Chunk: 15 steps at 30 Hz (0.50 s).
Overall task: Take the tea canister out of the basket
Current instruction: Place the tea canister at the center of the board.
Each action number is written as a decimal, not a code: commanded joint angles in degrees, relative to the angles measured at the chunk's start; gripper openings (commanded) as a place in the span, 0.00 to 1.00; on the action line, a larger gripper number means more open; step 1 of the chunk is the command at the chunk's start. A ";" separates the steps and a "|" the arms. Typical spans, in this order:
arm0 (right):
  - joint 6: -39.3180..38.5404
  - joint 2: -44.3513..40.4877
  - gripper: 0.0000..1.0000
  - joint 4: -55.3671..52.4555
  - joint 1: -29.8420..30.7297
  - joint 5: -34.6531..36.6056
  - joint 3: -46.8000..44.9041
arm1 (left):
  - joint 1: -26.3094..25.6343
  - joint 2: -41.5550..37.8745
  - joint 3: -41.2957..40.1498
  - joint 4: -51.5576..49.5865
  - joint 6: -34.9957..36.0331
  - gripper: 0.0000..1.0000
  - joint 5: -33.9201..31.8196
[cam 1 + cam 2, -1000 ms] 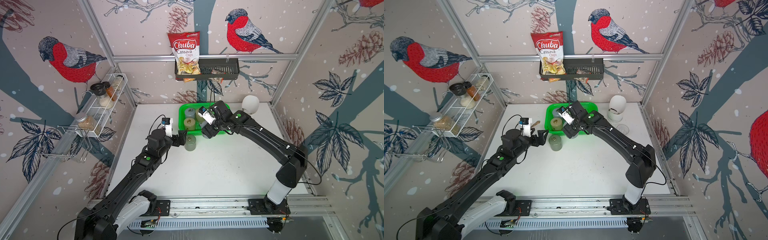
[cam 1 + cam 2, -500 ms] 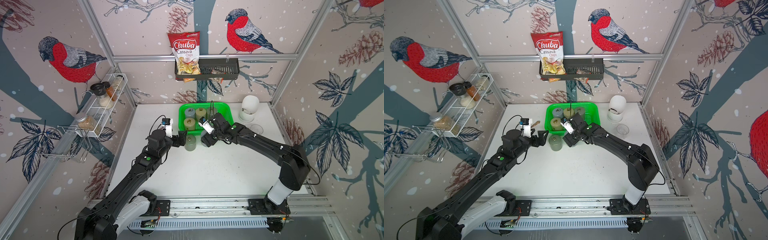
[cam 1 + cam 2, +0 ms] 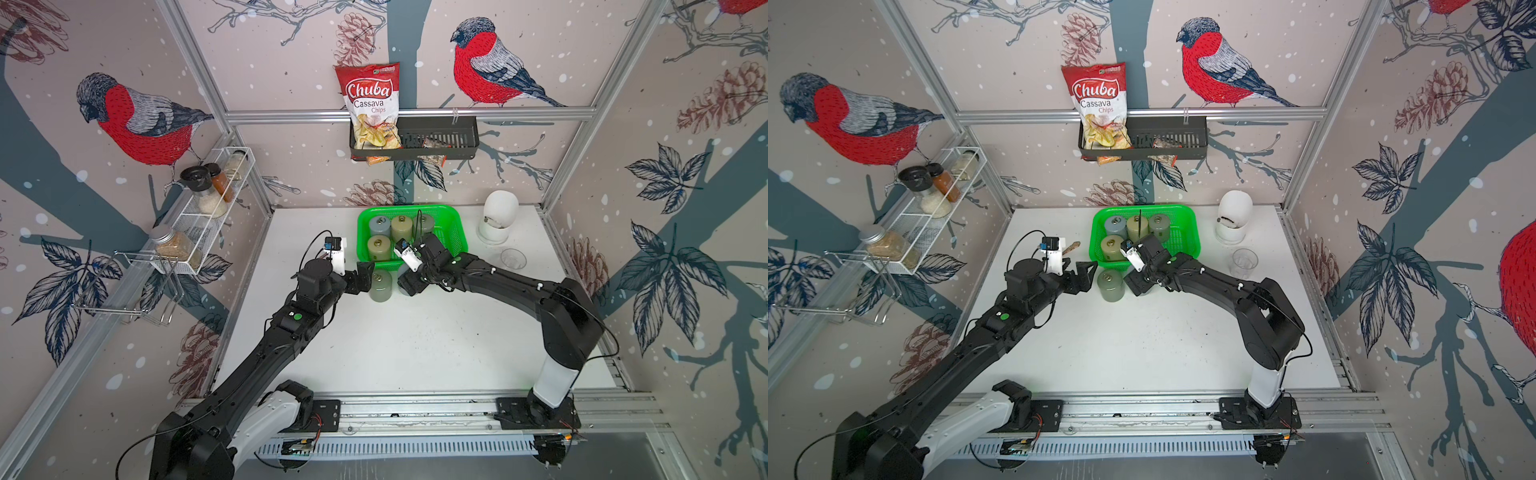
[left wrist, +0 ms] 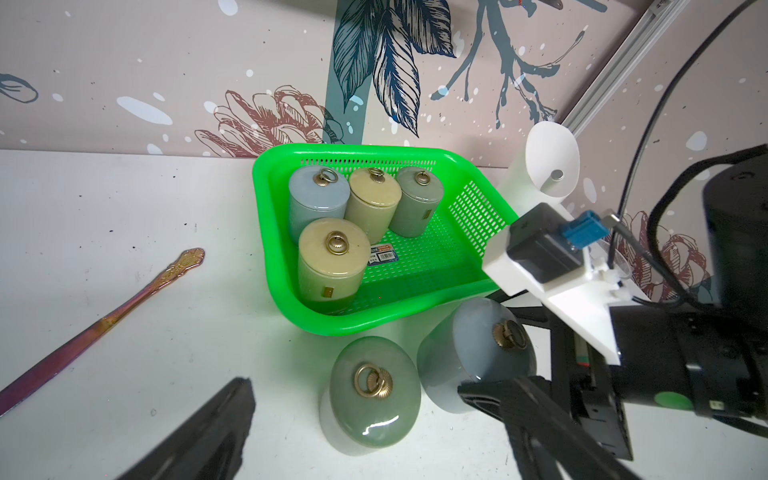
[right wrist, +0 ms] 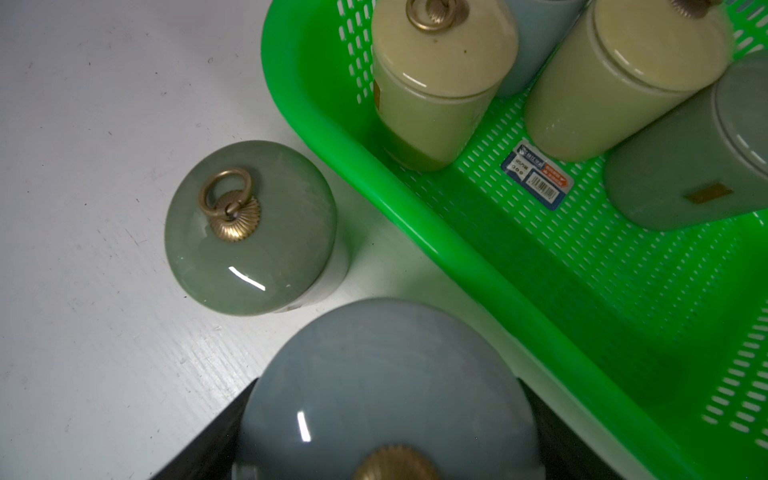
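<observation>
Canister (image 4: 473, 353) (blue-grey, ring lid) is sitting clear of basket (image 4: 262, 216), just outside its near rim, axis clearly tilted. Left gripper (image 3: 360, 277) is hovering beside green canister (image 3: 381, 286), jaws spread and empty. Right gripper (image 3: 409, 280) is pinching Canister's sides from above, lid facing its wrist; whether base is touching table (image 3: 415, 340), cannot tell.

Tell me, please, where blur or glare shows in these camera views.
Right wrist view: the blue-grey canister, close to the lens, is soft, and a glare streak crosses the lid of the green canister. Left wrist view: that lid glints too. Both top views: the table is evenly lit, without hard shadows.
</observation>
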 commanded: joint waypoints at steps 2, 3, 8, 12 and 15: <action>0.62 1.11 0.00 5.34 -0.04 -0.52 -0.21 | -0.05 0.10 -0.20 0.37 0.72 0.97 -0.12; 0.68 1.34 0.00 5.64 0.00 -0.52 -0.36 | -0.05 0.17 -0.22 0.37 0.67 0.97 -0.11; 0.84 2.25 0.00 7.09 -0.07 -0.41 -0.90 | -0.09 0.46 -0.15 0.38 0.75 0.97 -0.13; 1.03 2.86 0.00 7.93 -0.10 -0.55 -1.23 | -0.01 0.51 -0.02 0.37 0.93 0.97 -0.10; 1.03 3.52 0.00 8.08 -0.07 -0.77 -1.18 | -0.03 0.63 0.15 0.37 1.01 0.97 -0.09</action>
